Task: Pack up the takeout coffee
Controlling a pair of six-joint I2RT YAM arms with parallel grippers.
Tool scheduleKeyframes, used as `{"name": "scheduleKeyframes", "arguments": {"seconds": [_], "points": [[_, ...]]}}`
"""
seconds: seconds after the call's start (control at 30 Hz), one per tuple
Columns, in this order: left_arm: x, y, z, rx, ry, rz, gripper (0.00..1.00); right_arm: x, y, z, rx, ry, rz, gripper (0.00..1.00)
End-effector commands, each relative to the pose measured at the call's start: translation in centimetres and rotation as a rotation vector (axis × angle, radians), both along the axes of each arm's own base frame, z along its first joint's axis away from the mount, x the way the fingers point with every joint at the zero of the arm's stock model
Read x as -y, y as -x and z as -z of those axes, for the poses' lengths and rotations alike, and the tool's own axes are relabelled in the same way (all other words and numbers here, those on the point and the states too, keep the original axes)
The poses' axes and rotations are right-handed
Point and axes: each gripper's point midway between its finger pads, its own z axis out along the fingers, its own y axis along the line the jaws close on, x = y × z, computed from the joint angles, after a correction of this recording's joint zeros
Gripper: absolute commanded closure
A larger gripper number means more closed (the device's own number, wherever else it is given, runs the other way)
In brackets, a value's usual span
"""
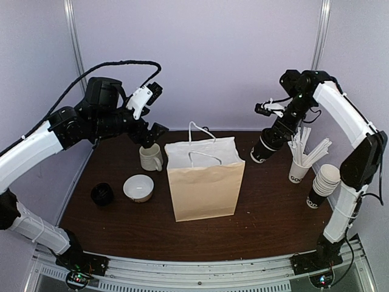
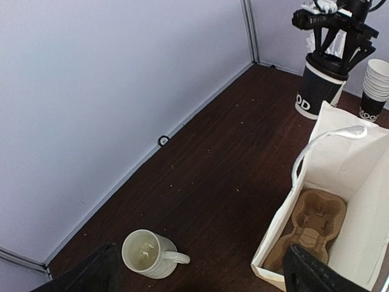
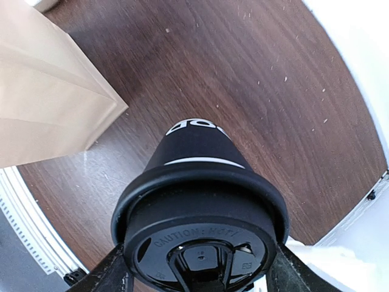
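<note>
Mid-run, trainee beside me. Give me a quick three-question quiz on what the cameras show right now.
1. True or false: the takeout coffee is already inside the paper bag.
2. Which one is clamped on the coffee, the left gripper or the right gripper?
3. What lies at the bottom of the bag? A) a moulded cup carrier B) a white bowl C) a stack of cups

Key: 1 false, it is outside the bag, to its right in the top view. 2 the right gripper. 3 A.

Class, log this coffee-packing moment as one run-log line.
right gripper: shut on takeout coffee, tilted, right of paper bag | left gripper: open, near mug | coffee not yet bagged
</note>
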Motion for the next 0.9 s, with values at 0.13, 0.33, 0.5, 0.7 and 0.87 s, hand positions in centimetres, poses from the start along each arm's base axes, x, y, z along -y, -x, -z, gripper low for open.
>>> {"name": "scheduleKeyframes", "arguments": {"seconds": [0.13,0.33,0.5,0.7,0.87], "points": [[2.5,2.3,0.8,-0.107,-0.005,0.192,0.03,-1.4,3.0,-4.9,0.11,-0.129,-0.035,0.31],[4.2,3.6,2.1,-0.229,0.005,0.29,0.03,-2.3,5.2,-11.5,0.301,-0.276,-0.079,0.3],[5.2,2.9,1.0,-0.231,0.019,0.299,0.05,-3.1,7.8,-16.4,0.413,-0.401,-0.129,0.3],[6.8,1.7,2.1,-0.271,-0.045,0.323,0.15,-5.5,11.4,-18.7,0.39,-0.543,-0.23,0.3],[8.2,1.1,3.1,-0.321,-0.081,0.355,0.26,-7.7,13.8,-19.1,0.377,-0.573,-0.321,0.3]]}}
